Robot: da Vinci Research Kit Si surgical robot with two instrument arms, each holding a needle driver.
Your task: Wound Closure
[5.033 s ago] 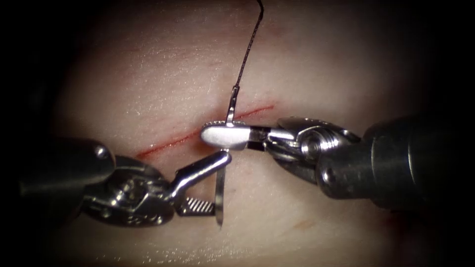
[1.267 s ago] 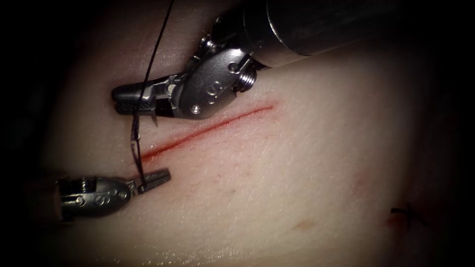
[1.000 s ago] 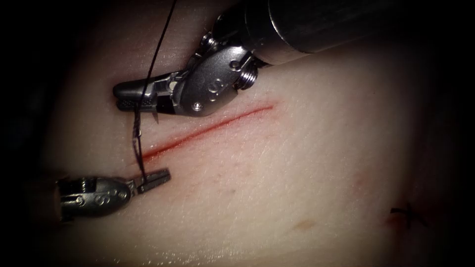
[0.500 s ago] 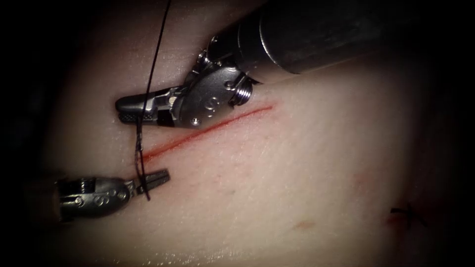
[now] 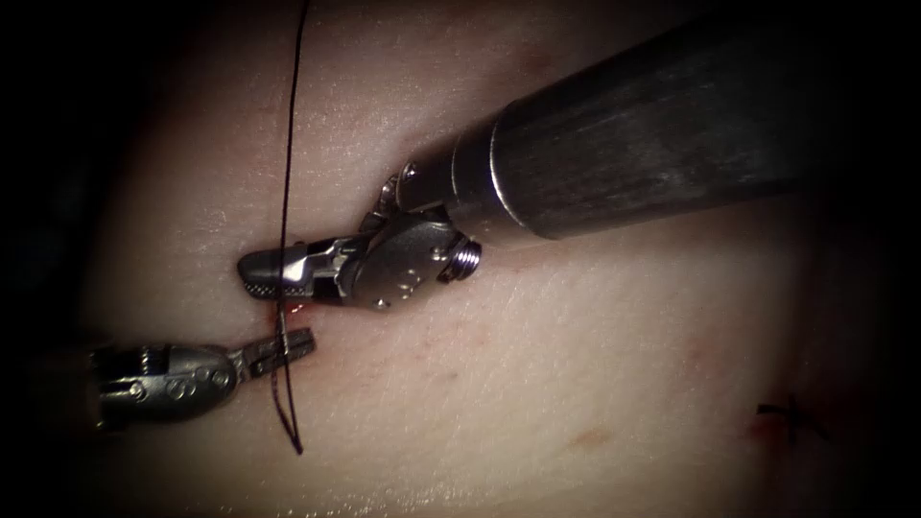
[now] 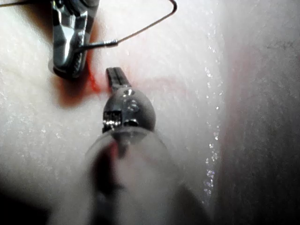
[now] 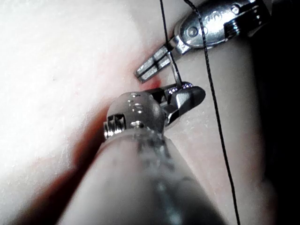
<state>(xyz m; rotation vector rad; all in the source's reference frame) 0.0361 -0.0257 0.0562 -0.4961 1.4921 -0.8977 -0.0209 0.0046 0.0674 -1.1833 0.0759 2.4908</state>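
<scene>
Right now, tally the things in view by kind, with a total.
Pale pork-belly tissue: 1
Thin curved steel needle: 1, entry into tissue hidden
Long black thread: 1
Steel two-jawed needle drivers: 2, right tool gripping needle's tail end, left tool gripping nothing
Short dark cluster of cut thread ends: 1
Red fluid patch: 1
Total: 7

A surgical training bench: pale tissue [image 5: 595, 317] (lit by an endoscope), dark all around.
</scene>
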